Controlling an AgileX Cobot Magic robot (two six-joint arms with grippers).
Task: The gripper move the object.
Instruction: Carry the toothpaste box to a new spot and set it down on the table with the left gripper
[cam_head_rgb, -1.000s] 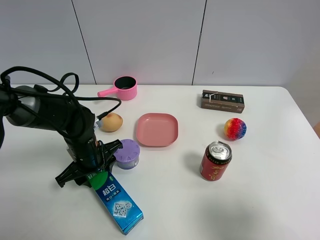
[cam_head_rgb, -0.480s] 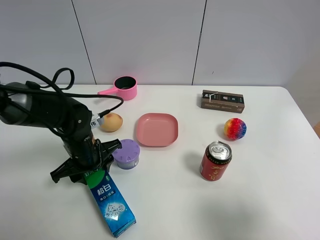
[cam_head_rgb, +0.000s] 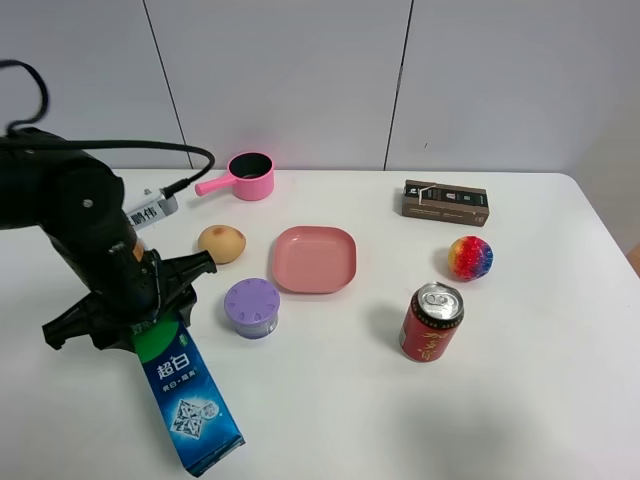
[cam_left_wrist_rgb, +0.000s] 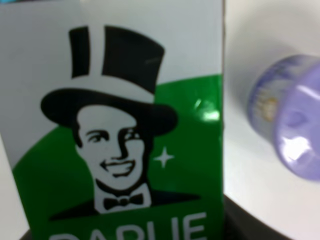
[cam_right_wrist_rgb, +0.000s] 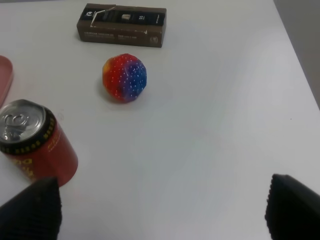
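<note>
Exterior high view: my left gripper (cam_head_rgb: 150, 318) is clamped on the green end of the toothpaste box (cam_head_rgb: 187, 405), just left of the purple tub (cam_head_rgb: 252, 306). The box stretches out in front of the tub. The egg (cam_head_rgb: 221, 243) and the pink plate (cam_head_rgb: 315, 259) sit behind the tub.

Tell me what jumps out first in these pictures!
The big black left end effector at the front left, clamped on one end of a long green-and-blue toothpaste box. Up close, the box shows a smiling man in a top hat. Next, the red can and rainbow ball on the right.
</note>
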